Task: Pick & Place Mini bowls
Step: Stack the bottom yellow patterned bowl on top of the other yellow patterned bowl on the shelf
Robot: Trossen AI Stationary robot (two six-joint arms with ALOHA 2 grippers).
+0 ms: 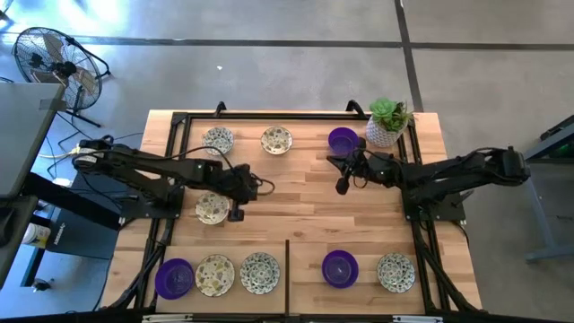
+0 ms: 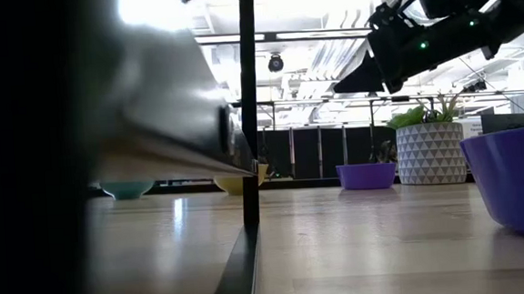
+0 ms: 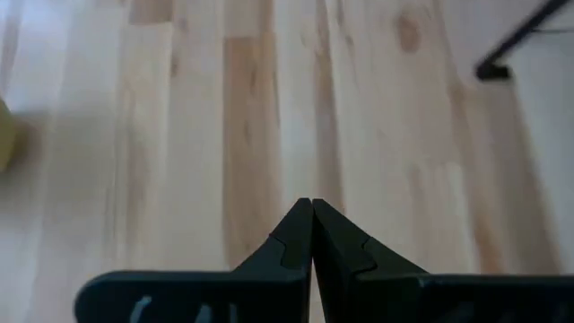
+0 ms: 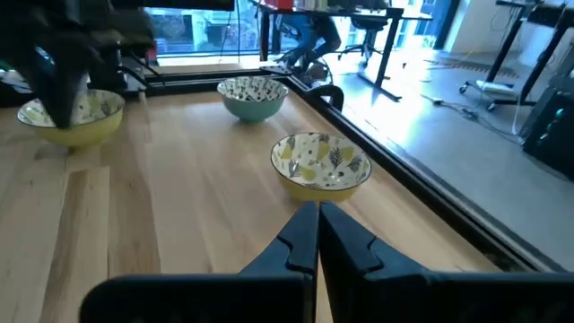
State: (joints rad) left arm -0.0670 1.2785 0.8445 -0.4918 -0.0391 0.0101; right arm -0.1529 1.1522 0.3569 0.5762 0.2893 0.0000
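Table (image 1: 296,211): we see patterned and purple mini bowls in a far row and a near row.
Left pincer (image 1: 237,213): pressed together, empty, just beside a patterned bowl (image 1: 212,208) lying toward its own arm's side.
Right pincer (image 1: 342,187): pressed together, empty, near the far purple bowl (image 1: 342,141).
Judgement: we reckon the left arm is nearer its bowl.
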